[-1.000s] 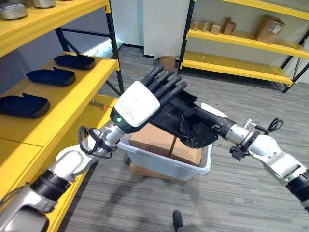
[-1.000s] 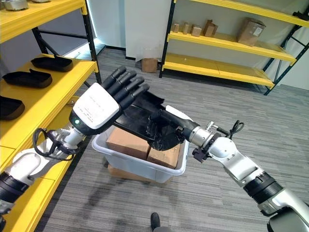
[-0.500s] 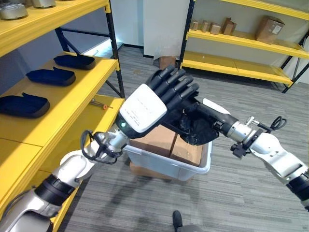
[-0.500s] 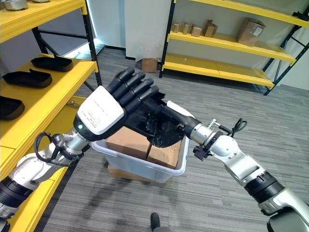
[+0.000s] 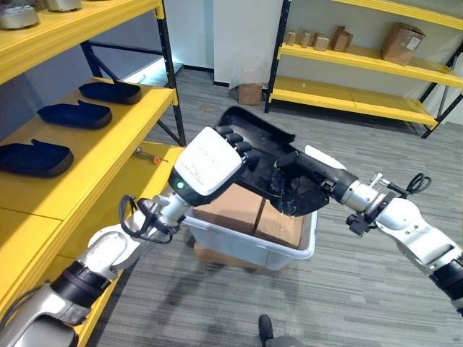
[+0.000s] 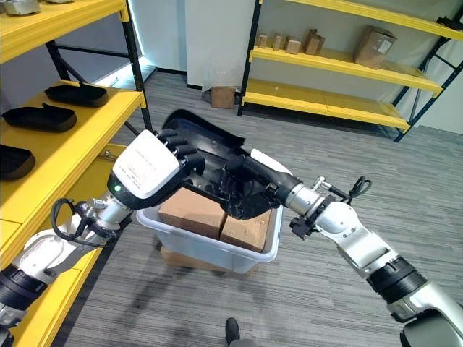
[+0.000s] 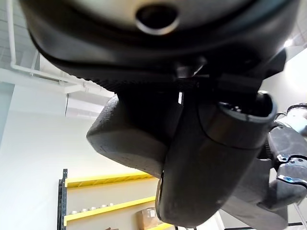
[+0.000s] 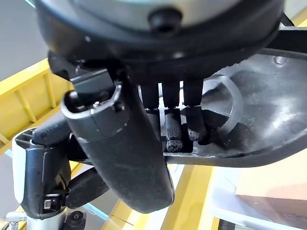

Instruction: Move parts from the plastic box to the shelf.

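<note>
A black moulded part [image 5: 255, 129] hangs above the white plastic box [image 5: 246, 246], held between both hands. My left hand [image 5: 210, 163] grips its near-left side, fingers curled over the edge. From the right, my right hand [image 5: 293, 189] is shut on the part's lower right side; in the right wrist view its fingers [image 8: 172, 129] curl onto the part [image 8: 268, 115], with the left hand [image 8: 38, 163] beyond. The part tilts up, its far rim highest. The yellow shelf [image 5: 101, 163] stands on the left.
Three similar black parts [image 5: 65, 114] lie in a row on the left shelf's middle level. Two cardboard boxes [image 5: 228, 206] fill the plastic box, which rests on another carton [image 5: 217, 255]. A second yellow rack [image 5: 362, 65] with cartons stands at the back.
My left hand's fingers, straight a second ago, have curled onto the part. The part has risen and tilted up between both hands.
</note>
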